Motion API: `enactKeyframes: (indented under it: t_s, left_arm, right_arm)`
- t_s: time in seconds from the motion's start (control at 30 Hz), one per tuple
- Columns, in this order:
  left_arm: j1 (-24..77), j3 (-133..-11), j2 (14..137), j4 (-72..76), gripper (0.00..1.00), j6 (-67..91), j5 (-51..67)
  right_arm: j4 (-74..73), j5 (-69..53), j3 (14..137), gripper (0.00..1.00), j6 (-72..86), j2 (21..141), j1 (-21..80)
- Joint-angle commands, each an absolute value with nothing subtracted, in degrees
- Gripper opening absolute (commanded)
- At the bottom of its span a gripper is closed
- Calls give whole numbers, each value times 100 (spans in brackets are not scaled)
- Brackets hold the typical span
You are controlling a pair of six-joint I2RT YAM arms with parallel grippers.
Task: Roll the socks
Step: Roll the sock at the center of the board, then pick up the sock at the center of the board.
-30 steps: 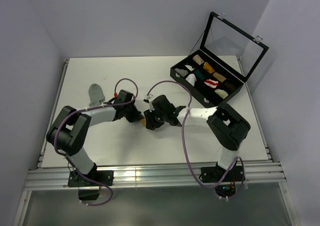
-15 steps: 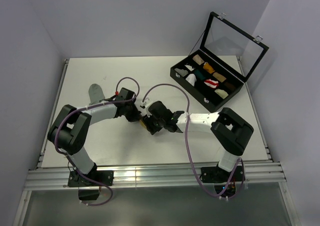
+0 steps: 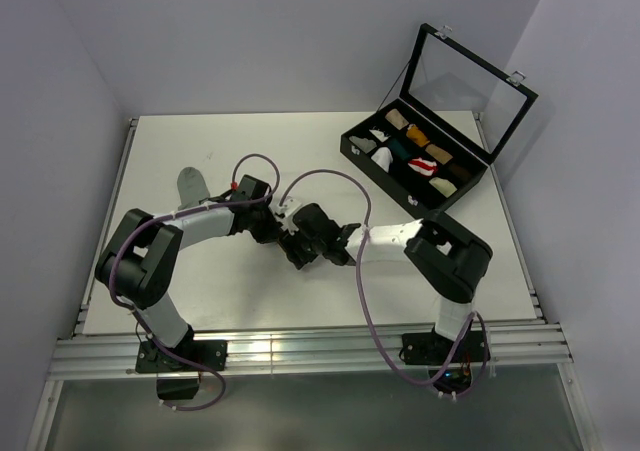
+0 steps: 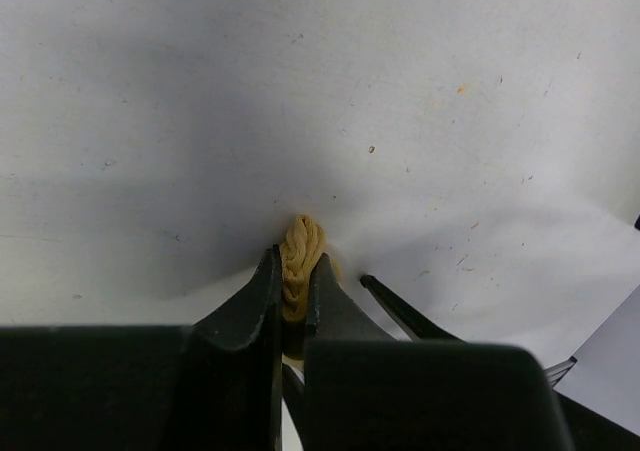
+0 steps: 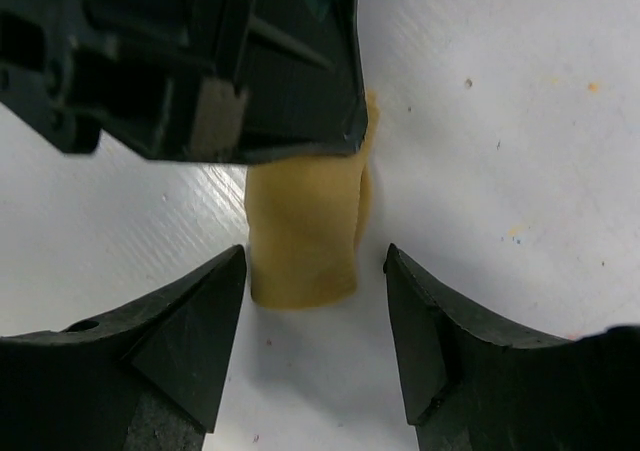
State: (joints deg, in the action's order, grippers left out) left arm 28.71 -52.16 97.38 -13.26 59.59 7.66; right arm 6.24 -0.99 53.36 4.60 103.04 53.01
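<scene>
Firmly, the left gripper (image 4: 295, 263) pinched the mustard-yellow sock (image 5: 303, 233); the right gripper (image 5: 315, 271) stood released astride that sock.

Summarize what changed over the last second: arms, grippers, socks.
The right gripper slid slightly left, closer to the left gripper, and its jaws now stand open astride the mustard-yellow sock. Unchanged: left gripper shut on that sock; grey sock and black case in place.

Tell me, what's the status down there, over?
Left gripper: jaws shut on yellow sock. Right gripper: jaws open, either side of its free end. Grey sock lies apart, left side. Nothing blocking.
</scene>
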Motion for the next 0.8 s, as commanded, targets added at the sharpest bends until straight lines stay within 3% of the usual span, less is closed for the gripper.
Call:
enactKeyframes:
  t_s: [0.0, 0.43, 0.57, 0.6, 0.7, 0.77]
  left_arm:
    - [2918, -5300, 9835, -1503, 0, 5854, 738]
    - [2927, -5344, 9888, -1468, 1, 5897, 800]
    - [2927, -5335, 9888, -1398, 0, 5924, 835]
    - [2927, -5326, 9870, -1389, 1, 5933, 852]
    - [2927, -5326, 9783, -1318, 3, 5985, 879]
    - [2927, -5326, 9660, -1336, 7, 5985, 835]
  right_arm:
    - [1019, -132, 5502, 65, 422, 10503, 5335]
    - [747, 202, 5722, 54, 255, 10960, 5484]
    - [546, 255, 5669, 38, 351, 11047, 5511]
    - [467, 264, 5695, 25, 369, 11144, 5519]
    - [343, 308, 5512, 0, 492, 11110, 5511]
    - [395, 264, 5327, 0, 632, 10987, 5511]
